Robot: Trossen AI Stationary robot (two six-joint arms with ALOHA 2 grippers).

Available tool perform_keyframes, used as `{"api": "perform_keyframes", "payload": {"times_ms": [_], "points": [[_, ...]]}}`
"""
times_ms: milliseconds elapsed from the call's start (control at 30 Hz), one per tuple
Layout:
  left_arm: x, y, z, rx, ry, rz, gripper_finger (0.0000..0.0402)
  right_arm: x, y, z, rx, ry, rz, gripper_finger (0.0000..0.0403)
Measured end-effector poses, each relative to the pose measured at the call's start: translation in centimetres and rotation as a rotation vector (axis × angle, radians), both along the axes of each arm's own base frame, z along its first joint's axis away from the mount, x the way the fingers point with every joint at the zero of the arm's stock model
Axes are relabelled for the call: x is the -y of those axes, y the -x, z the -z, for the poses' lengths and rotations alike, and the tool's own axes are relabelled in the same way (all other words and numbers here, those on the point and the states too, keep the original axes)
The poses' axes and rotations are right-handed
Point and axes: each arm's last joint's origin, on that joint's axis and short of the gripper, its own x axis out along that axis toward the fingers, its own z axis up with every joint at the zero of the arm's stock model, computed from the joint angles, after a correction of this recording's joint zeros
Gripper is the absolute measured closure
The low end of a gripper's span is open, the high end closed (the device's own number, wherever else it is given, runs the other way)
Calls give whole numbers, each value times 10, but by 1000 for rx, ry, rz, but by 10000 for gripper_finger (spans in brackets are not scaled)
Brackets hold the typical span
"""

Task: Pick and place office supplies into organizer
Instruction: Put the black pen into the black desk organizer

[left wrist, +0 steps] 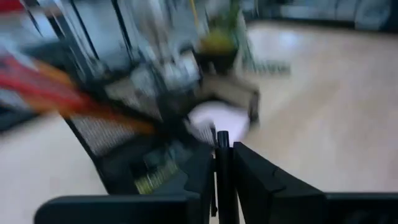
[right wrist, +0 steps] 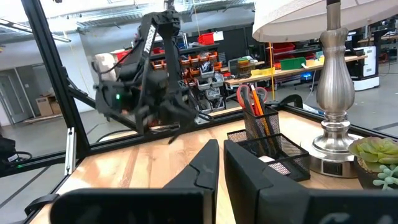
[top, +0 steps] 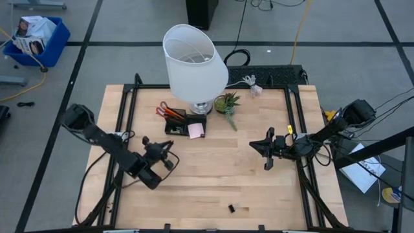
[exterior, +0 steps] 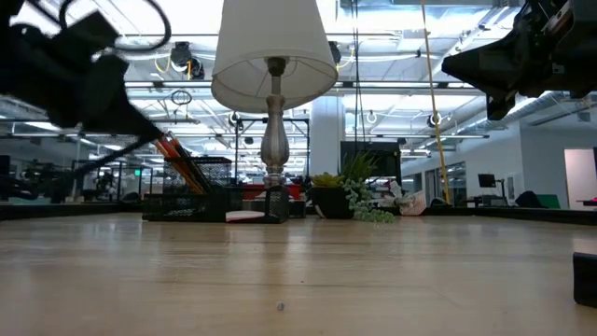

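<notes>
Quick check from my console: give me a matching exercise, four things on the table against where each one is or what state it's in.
Things:
1. scissors
2. sticky-note pad
3. black clip
4. right gripper

Places or states:
A. loose near the table's front edge
B. shut, holding nothing
C. standing in the organizer
D. lying flat beside the lamp base

Pairs: 1-C, 2-D, 3-A, 4-B

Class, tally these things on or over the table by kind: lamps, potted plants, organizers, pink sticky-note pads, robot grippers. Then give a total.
Lamp: 1
Potted plant: 1
Organizer: 1
Pink sticky-note pad: 1
Grippers: 2 (left gripper, right gripper)
Total: 6
</notes>
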Motion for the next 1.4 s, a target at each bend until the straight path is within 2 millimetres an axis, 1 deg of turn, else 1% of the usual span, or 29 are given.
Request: {"api": "perform_keyframes", "payload": {"times_ms": [167,333,400,500,600,700,833,967,1067,1133,1233,1333,1400], "points": [[-13,2,-30,110,-162,-69,348,0,0,0,0,0,0,385],[-31,8,-58,212,-256,-195,354,0,0,0,0,0,0,385],[-40,9,-66,242,-260,-247,348,0,0,0,0,0,0,385],[-55,10,-75,239,-257,-311,344,0,0,0,0,0,0,385],[-69,9,-80,196,-220,-337,351,0,0,0,0,0,0,385],[-79,4,-83,203,-176,-367,357,0,0,0,0,0,0,385],[-82,-12,-92,208,-138,-317,353,0,0,0,0,0,0,385],[-82,-28,-108,222,-166,-204,352,0,0,0,0,0,0,385],[-84,-35,-121,273,-173,-73,352,0,0,0,0,0,0,385],[-86,-37,-125,306,-170,-32,352,0,0,0,0,0,0,385],[-88,-37,-124,271,-199,-17,351,0,0,0,0,0,0,385],[-90,-35,-115,238,-212,-23,351,0,0,0,0,0,0,385],[-94,-33,-105,217,-222,-11,351,0,0,0,0,0,0,385]]}}
